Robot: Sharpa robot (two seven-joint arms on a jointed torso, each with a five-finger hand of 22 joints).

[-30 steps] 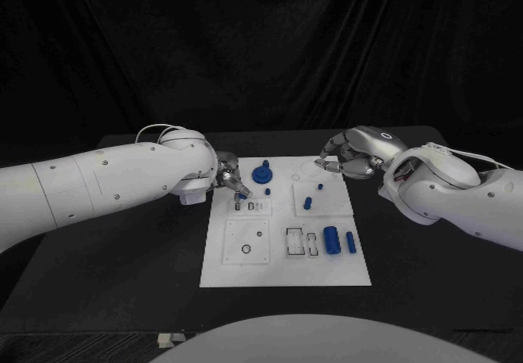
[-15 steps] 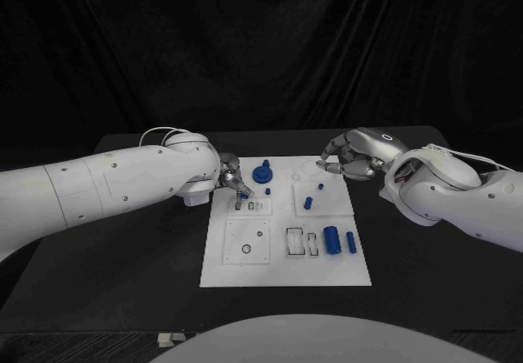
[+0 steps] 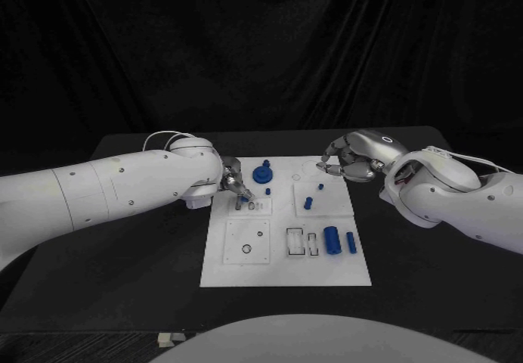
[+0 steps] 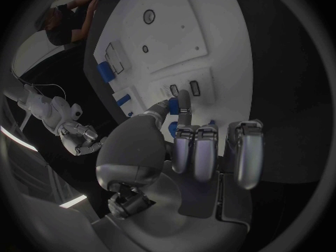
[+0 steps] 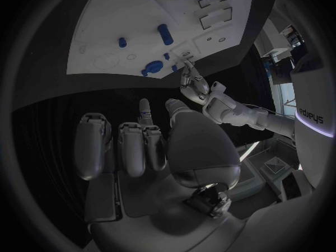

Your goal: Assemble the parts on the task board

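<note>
Assembly in progress, read from left to right in the head view. The left hand (image 3: 233, 184) is at the far-left part of the task board (image 3: 286, 276), its fingers (image 4: 183, 103) closed on a small blue part (image 4: 173, 106) and lowered toward the pair of small slots (image 3: 257, 205) there; whether the part is seated cannot be told. Beside it, a larger blue knob (image 3: 261, 175) stands upright in the board, apparently already fitted. In the middle, the round hole (image 3: 246, 249) and the rectangular frames (image 3: 295, 240) are unfilled. Further right, a short blue peg (image 3: 308, 203) and two blue cylinders (image 3: 339, 242) lie loose on the board, so several placements are judged to remain. At the far right, the right hand (image 3: 347, 162) hangs over the board's far corner, fingers (image 5: 143, 145) curled; what they hold, if anything, cannot be told.
</note>
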